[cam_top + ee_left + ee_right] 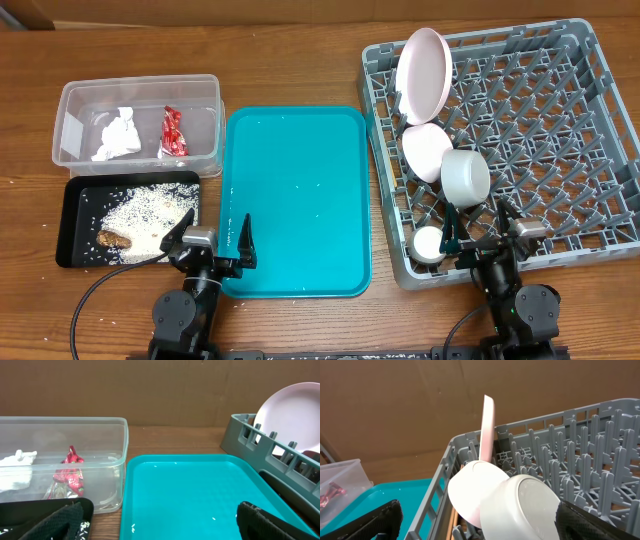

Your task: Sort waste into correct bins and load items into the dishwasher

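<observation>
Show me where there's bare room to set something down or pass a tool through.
Freest: the teal tray between the clear tub and the grey rack, bare but for specks. The rack's right side holds only pegs. Crowded: its left edge, with plate, two bowls and cup; the black tray is mostly rice.

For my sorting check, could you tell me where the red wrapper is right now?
Overhead, upper left: the red wrapper lies inside the clear tub, right of the white tissue.
</observation>
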Robot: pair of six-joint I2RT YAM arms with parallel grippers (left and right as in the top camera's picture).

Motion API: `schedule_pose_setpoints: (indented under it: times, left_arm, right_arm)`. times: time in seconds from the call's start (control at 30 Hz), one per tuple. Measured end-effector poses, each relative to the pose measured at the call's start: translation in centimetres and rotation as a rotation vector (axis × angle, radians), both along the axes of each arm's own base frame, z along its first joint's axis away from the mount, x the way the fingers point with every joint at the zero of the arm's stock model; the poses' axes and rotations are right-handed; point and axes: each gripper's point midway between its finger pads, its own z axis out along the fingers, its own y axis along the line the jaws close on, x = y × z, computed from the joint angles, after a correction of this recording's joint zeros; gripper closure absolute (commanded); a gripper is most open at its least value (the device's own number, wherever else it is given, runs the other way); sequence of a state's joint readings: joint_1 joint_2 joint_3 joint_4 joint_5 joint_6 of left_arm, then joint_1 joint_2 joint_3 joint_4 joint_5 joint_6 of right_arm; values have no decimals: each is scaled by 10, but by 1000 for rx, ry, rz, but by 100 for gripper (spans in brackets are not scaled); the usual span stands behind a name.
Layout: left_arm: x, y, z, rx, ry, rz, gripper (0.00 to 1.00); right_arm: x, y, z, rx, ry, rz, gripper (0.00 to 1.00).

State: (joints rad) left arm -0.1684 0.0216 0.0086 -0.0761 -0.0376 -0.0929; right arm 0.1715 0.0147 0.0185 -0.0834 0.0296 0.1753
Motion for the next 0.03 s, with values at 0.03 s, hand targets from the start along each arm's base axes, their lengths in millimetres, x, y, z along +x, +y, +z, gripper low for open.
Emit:
schedule_pose_setpoints:
  times: [0.03]
  left_arm:
    - [0, 0, 0, 0, 0, 0, 0]
  right_arm:
    - [0, 0, 0, 0, 0, 0, 0]
